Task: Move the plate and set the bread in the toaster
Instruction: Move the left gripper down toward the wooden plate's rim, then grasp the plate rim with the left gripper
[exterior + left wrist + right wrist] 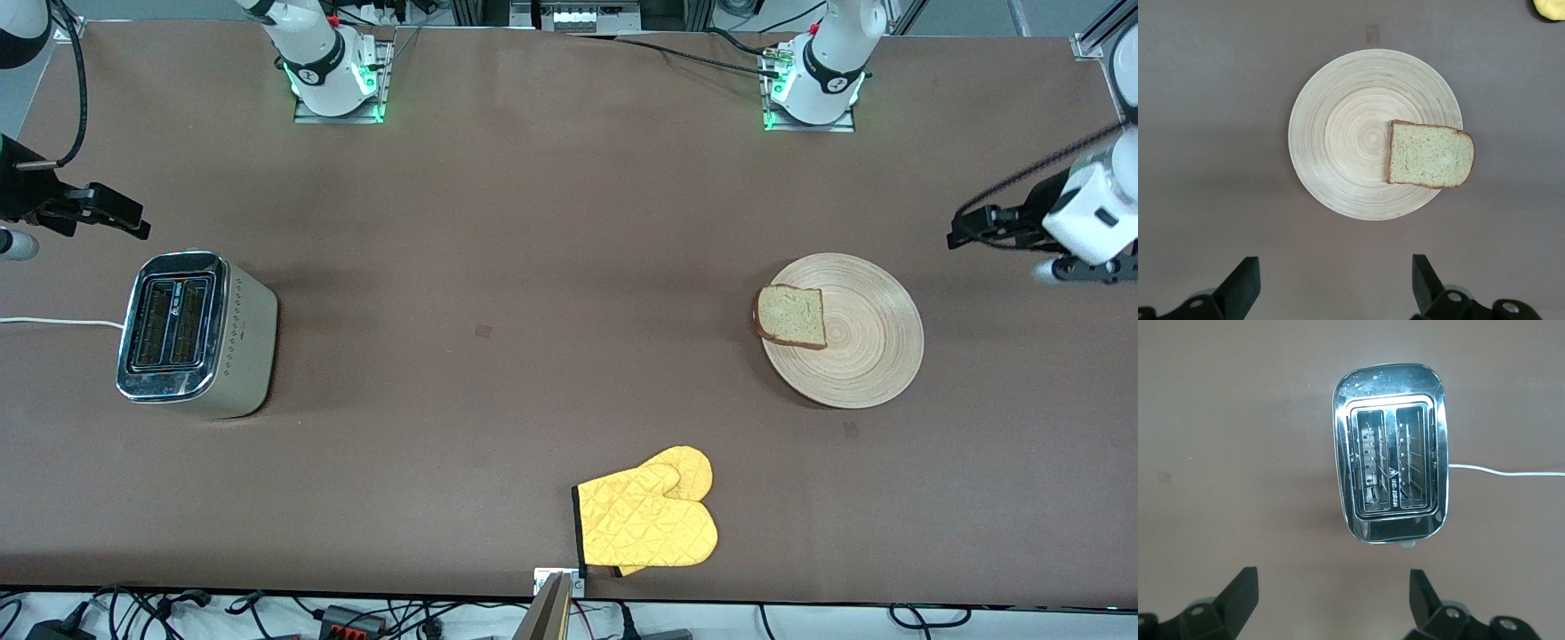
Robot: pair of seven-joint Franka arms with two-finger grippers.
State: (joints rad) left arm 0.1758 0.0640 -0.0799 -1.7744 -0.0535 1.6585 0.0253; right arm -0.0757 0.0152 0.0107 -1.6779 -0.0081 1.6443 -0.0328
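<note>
Bread (791,316) lies on plate (867,356), overhanging the rim on the side toward toaster (191,333). Left pincer (1331,283), wide open and empty, hangs just off the plate's rim, the likelier one to act. Right pincer (1328,600), open, empty, waits by the toaster.

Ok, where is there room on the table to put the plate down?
The biggest bare patch is the middle of the table, between the toaster and the plate. The bread sits on the plate's edge. Nearer the camera, the yellow oven mitt takes up room. Both grippers hang open.
</note>
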